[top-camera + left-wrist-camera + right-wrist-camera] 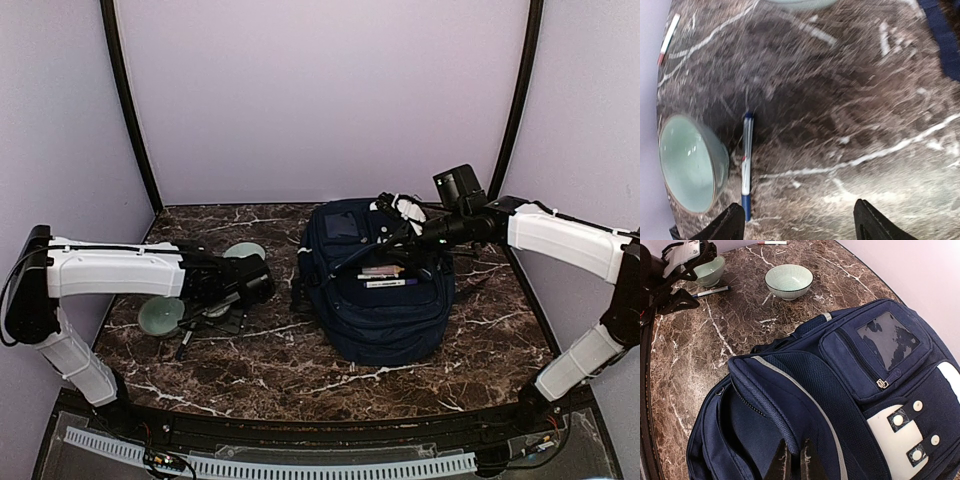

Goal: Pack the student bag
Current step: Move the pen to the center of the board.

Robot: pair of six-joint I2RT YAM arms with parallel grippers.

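Observation:
The navy-blue student bag [380, 300] lies on the marble table right of centre, with white patch and zip pockets up [875, 345]. My right gripper [797, 462] is shut on the rim of the bag's opened front flap and holds it lifted, so the dark pocket mouth [745, 435] shows; in the top view the gripper [398, 236] is over the bag's far end. Pens [385, 277] lie in the bag's open front pocket. My left gripper [800, 227] is open and empty, low over the table [262, 283]. A blue-and-white pen [746, 165] lies just beyond its left finger [730, 225].
A pale-green bowl [690, 162] stands beside the pen, also visible from above [160, 317]. A white striped bowl [789, 281] stands farther back, left of the bag. A red-tipped marker [667, 37] lies near the table's far-left edge. Purple walls enclose the table.

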